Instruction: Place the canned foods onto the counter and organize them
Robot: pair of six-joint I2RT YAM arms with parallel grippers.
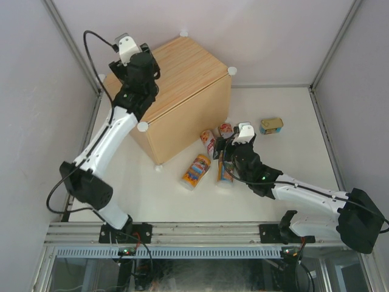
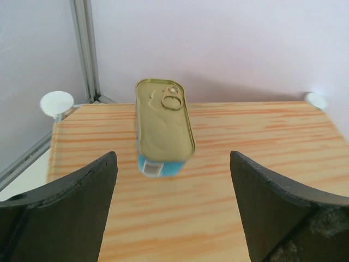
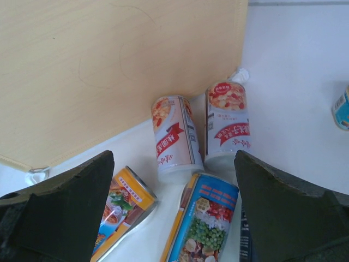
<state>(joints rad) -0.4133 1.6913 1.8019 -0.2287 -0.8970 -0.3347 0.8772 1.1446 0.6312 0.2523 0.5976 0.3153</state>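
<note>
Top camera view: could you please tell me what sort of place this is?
Likely a robot test cell, not a kitchen: bare walls with metal posts, a white table, a wooden box as counter.

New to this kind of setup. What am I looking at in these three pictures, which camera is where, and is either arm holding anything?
Two robot arms are bolted at the near edge of a white table. The overhead picture looks down on both. The other two come from a camera on each wrist, so the dark wedges at the bottom are that arm's own fingers. The left gripper hangs open over the wooden box, where a flat gold-topped tin lies, unheld. The right gripper, also open, hovers above loose cans on the table: two red-white cans, an orange can and a blue can. A second flat tin lies apart. Nothing is held.
</note>
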